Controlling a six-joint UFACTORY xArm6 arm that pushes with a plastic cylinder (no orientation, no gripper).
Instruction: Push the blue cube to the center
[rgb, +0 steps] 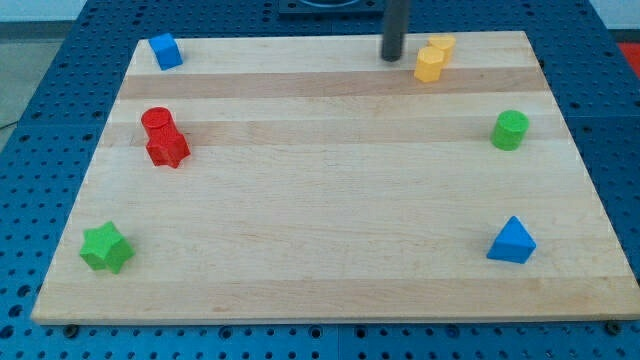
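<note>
Resting at the desk's (320, 260) top-left corner, the blue cube (165, 51) sits well apart from the tip (391, 56), which stands at the top edge just left of two touching yellow blocks (433, 58). No claw appears, only a rod.

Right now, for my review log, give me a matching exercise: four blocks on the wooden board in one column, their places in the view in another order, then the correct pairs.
1. blue cube
2. green cylinder
3. blue triangular block
4. green star-shaped block

A. view's bottom right
B. view's top left corner
C. view's bottom left
D. view's right edge, upper half

Pairs: 1-B, 2-D, 3-A, 4-C
</note>
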